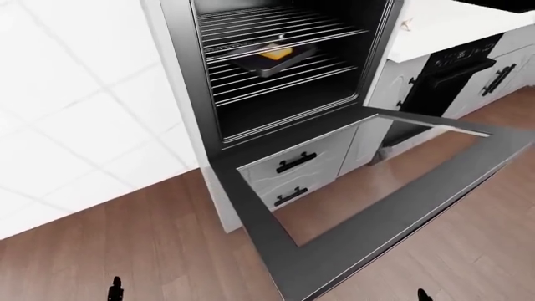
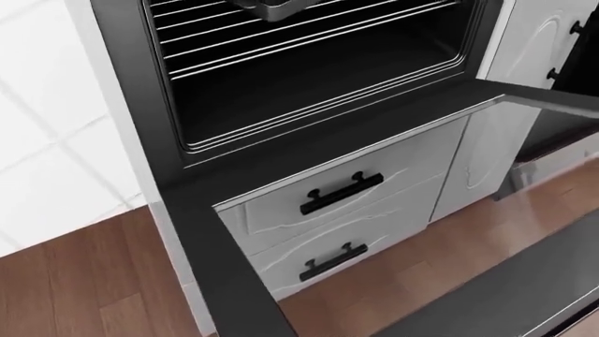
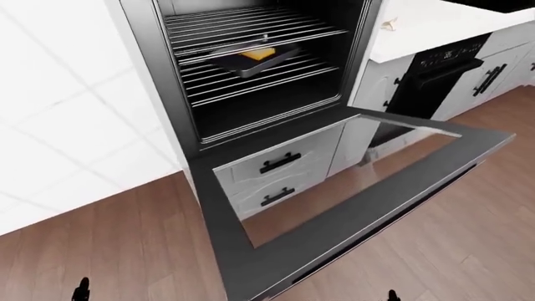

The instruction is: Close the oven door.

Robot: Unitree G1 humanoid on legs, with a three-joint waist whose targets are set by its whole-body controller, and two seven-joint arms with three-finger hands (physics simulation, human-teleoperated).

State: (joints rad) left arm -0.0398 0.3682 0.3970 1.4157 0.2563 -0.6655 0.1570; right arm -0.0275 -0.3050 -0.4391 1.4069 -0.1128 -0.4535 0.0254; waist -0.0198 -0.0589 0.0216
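Oven door (image 1: 393,219): partly open, tilted with its free edge above the hinge, hinged at the lower lip of the cavity; glass pane shows the floor and drawers through it. Its free edge, nearest the camera, runs from bottom centre up to the right edge of the left-eye view.
Key relation: door's long axis runs along that free edge; closing calls for a lift from beneath it, swinging up toward the cavity at the top of the view.
Hands: only two small dark tips at the bottom edge, left hand (image 1: 115,290) and right hand (image 1: 424,294). Finger state cannot be told. Both sit below the door, not touching it; right tip looks nearer the free edge, by my judgement.
Oven (image 1: 284,69): built-in, wire racks in place, baking tray (image 1: 274,58) with something yellow on a middle rack.
Drawers (image 2: 342,193): two, white, black bar handles, under the cavity.
Room: wood floor (image 1: 125,251), white tiled wall (image 1: 75,113) at left, white counter (image 1: 451,25) and a second black appliance (image 1: 447,69) at upper right.
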